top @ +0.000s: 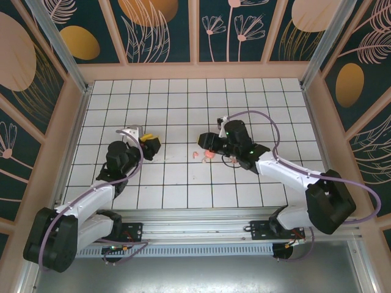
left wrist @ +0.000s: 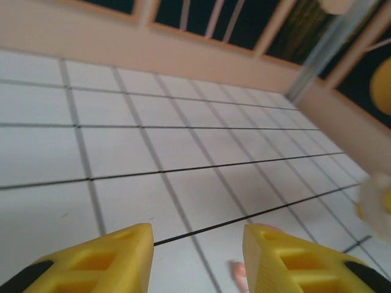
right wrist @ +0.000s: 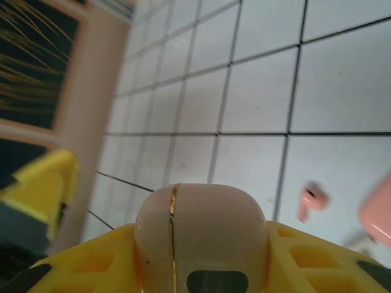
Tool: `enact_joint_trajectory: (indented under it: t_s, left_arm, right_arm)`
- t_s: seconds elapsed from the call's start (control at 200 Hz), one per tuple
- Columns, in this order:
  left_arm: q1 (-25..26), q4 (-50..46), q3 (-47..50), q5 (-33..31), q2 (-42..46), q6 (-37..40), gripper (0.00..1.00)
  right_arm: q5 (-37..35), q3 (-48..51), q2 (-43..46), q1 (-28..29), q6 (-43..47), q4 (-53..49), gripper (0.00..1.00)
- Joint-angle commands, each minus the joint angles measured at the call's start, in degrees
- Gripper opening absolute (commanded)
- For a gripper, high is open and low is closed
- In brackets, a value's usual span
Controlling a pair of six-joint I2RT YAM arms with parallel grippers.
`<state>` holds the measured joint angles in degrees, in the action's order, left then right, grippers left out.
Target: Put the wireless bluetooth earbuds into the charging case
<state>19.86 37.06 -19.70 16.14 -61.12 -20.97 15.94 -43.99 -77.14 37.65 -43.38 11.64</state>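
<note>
One earbud (right wrist: 311,202) is blurred, the pink shape (right wrist: 377,210) beside it cropped

Nothing here can be read, no words, numbers or brand marks. The charging case (right wrist: 204,223) has a plain shell with no legible lettering, and the wall panels (top: 153,27) at twelve o'clock carry only painted leaves and discs.

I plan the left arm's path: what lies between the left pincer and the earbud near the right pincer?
Bare white tiles, as the top view shows: nothing lies between the left pincer and the earbud.
</note>
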Motion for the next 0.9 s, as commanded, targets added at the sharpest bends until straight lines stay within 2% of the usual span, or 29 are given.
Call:
enact_joint_trajectory:
  t_s: [0.0, 0.205, 0.34, 0.691, 0.896]
  left_arm:
    - [2.8, 10.1, -0.4, 2.7, -0.5, 6.7, 0.43]
    - [8.7, 15.8, -0.5, 8.8, -3.2, 17.5, 0.46]
    - [12.1, 14.6, -1.8, 9.0, -5.1, 23.1, 0.49]
    - [14.4, 17.7, -5.5, 2.9, -10.0, 21.5, 0.52]
    - [14.3, 19.4, -6.4, 0.4, -11.1, 18.0, 0.50]
  right_arm:
    - [6.0, 2.8, 0.1, -1.4, -9.8, 19.7, 0.43]
    - [8.7, 3.8, -4.7, -0.3, -20.1, 35.3, 0.43]
    - [8.6, 2.6, -7.3, 1.1, -22.1, 37.0, 0.43]
    - [6.8, 2.2, -9.3, 5.4, -24.6, 40.3, 0.43]
    - [6.8, 2.9, -9.6, 6.2, -25.1, 40.7, 0.43]
